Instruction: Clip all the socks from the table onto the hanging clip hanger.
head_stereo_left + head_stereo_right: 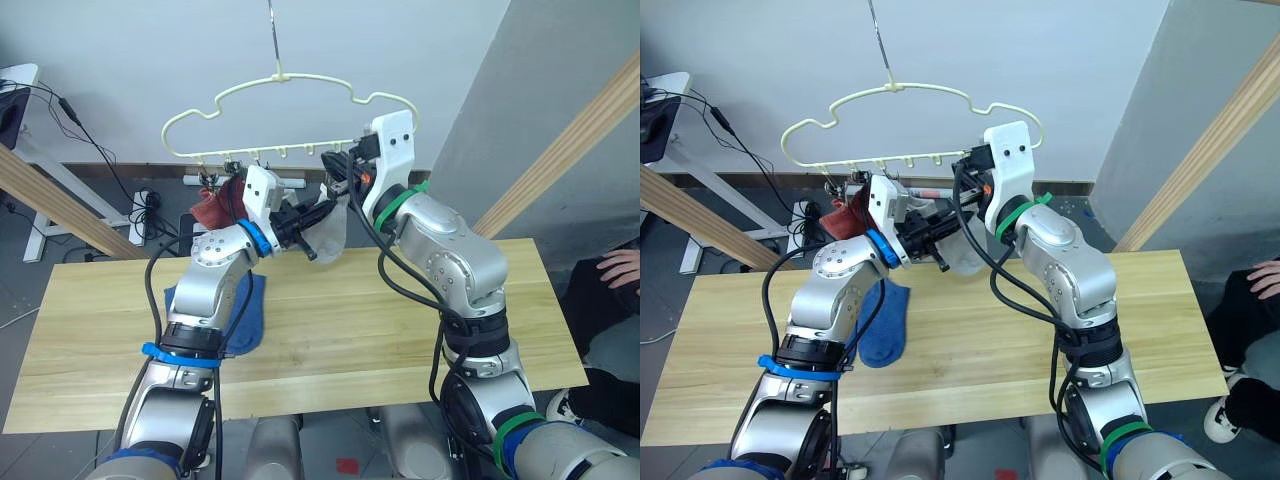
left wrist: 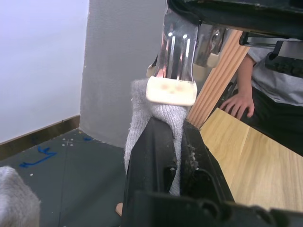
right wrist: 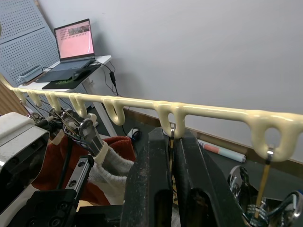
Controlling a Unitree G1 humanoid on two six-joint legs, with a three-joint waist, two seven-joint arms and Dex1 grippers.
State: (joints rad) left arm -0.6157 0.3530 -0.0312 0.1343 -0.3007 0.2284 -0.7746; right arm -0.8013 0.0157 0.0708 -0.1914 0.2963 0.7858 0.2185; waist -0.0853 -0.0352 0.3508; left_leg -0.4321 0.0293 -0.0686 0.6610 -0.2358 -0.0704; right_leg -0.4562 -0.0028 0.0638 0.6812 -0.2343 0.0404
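Nearest me, my left gripper (image 2: 176, 156) was closed on the grey sock (image 2: 156, 118) at a clip (image 2: 171, 90); the right gripper (image 3: 171, 156) pinched the hanger (image 3: 142, 105) link. Best steady it, then release slowly.

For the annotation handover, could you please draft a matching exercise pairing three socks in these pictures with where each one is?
Things:
1. blue sock
2. light grey sock
3. rust red sock

Places:
A. hanging from the clip hanger at its left end
B. lying on the table
C. held in the left gripper under a metal clip

Pairs: 1-B, 2-C, 3-A
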